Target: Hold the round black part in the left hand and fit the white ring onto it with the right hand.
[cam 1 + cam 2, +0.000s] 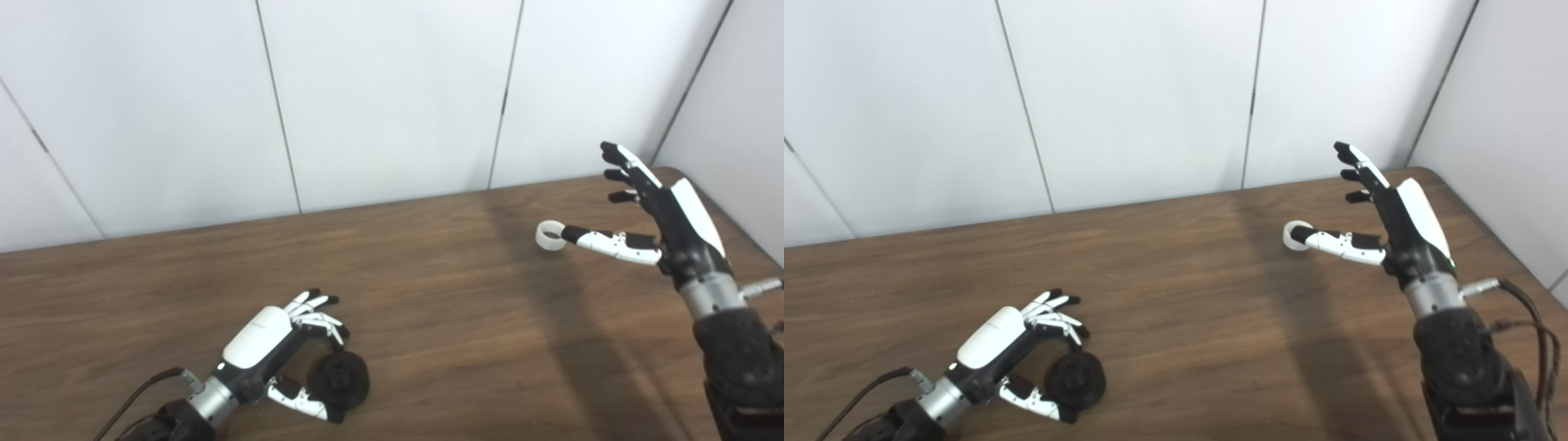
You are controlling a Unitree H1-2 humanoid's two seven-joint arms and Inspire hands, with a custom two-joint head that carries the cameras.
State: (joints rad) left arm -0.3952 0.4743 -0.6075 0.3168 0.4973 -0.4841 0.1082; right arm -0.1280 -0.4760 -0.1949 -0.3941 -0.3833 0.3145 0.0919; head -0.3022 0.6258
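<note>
On the left, the left hand (269, 343) lies low on the wooden table (429, 294) with its fingers curled around the round black part (339, 378), which seems to rest on the table, so the hold is only beginning and I cannot tell if it is firm. On the right, the right hand (661, 214) is open with fingers spread, its thumb tip just at the white ring (550, 235). I judge that gripping the ring, lifting both pieces and fitting them remain.
</note>
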